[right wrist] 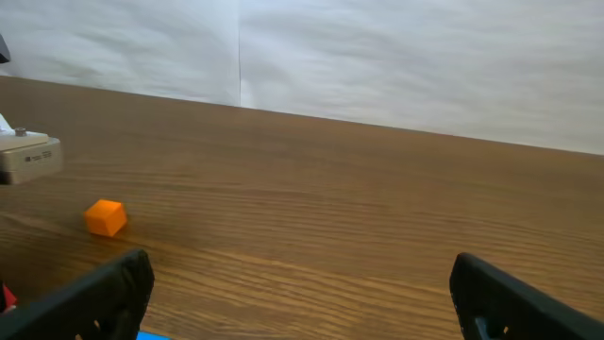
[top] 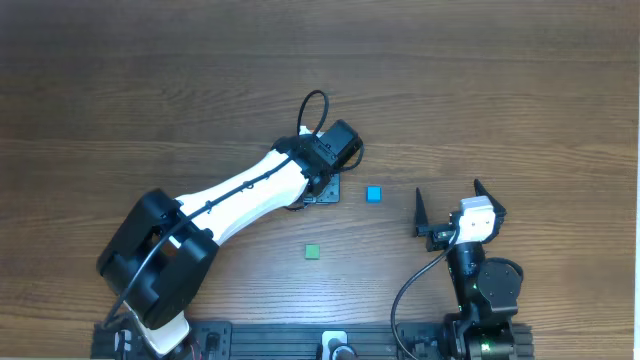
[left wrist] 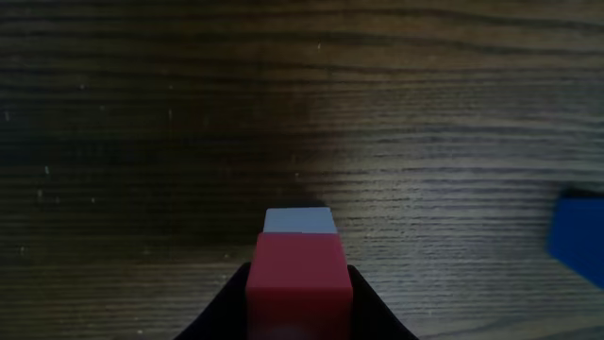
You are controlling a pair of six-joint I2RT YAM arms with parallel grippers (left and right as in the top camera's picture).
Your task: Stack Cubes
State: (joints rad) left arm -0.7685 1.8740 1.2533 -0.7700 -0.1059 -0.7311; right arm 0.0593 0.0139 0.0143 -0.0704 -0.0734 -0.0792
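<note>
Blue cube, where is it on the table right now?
In the top view the blue cube sits right of centre on the table, between the left gripper, which holds a red cube, and the open right gripper.

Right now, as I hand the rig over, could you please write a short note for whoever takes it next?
Left gripper: jaws shut on the red cube, held right at a white cube; whether it rests on it is unclear.
Right gripper: jaws open, empty, near its own base.
Blue cube, green cube and orange cube lie loose on the table.
Done: red cube grasped. Left: seat it on white, release, stack the rest.
</note>
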